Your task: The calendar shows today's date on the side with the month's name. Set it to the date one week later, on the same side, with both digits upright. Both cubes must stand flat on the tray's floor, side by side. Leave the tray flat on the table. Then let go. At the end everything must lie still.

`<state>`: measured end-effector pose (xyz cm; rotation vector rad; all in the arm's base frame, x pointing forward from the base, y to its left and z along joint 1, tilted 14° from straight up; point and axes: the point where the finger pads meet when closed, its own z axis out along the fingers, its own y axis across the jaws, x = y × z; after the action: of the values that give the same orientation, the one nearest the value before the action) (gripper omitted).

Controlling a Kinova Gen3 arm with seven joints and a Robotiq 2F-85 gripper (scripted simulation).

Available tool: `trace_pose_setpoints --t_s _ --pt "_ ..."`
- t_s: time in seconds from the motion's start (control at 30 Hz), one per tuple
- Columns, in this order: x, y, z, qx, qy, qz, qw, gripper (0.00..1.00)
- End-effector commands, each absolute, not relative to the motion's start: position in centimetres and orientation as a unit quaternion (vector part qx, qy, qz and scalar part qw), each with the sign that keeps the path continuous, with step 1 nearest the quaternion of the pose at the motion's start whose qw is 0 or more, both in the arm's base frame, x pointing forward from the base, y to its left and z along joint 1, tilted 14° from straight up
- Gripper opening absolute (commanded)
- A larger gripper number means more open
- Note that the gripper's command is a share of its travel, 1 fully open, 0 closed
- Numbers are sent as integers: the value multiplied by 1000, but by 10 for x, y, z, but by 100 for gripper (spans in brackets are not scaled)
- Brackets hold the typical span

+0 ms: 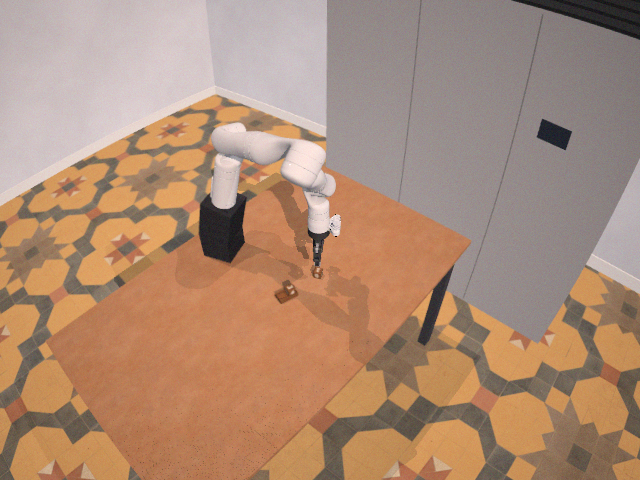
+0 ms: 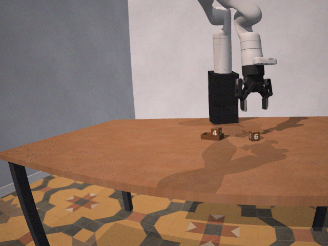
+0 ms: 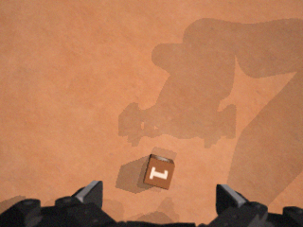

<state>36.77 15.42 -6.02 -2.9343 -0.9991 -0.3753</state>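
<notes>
A small brown tray (image 2: pixel 205 136) (image 1: pixel 281 298) lies flat on the wooden table (image 2: pixel 105 153) (image 1: pixel 180 361). One brown cube (image 2: pixel 216 131) (image 1: pixel 288 285) stands in the tray's right end, showing a 4 toward the exterior camera. A second brown cube (image 2: pixel 254 136) (image 1: pixel 316 272) (image 3: pixel 159 171) stands on the bare table to the tray's right, showing a 6 and a 0 on its sides and a 1 on top. My gripper (image 2: pixel 253 103) (image 1: pixel 317 257) (image 3: pixel 158 195) is open and empty, pointing down, hanging well above this loose cube.
The arm's black base block (image 2: pixel 222 96) (image 1: pixel 222 227) stands at the table's back edge behind the tray. A tall grey cabinet (image 1: pixel 465 129) stands beside the table. The arm's shadow falls across the table.
</notes>
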Motion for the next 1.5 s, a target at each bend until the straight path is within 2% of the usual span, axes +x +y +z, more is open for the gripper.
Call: trace_pose_setpoints --t_s 0.0,0.7,0.73,1.47 --pt "368 152 -60 -949 -292 -121 13 100" --pt "368 151 -57 -972 -202 -119 25 100" --pt "368 151 -57 -972 -202 -119 25 46" --pt "368 151 -57 -972 -202 -119 25 46"
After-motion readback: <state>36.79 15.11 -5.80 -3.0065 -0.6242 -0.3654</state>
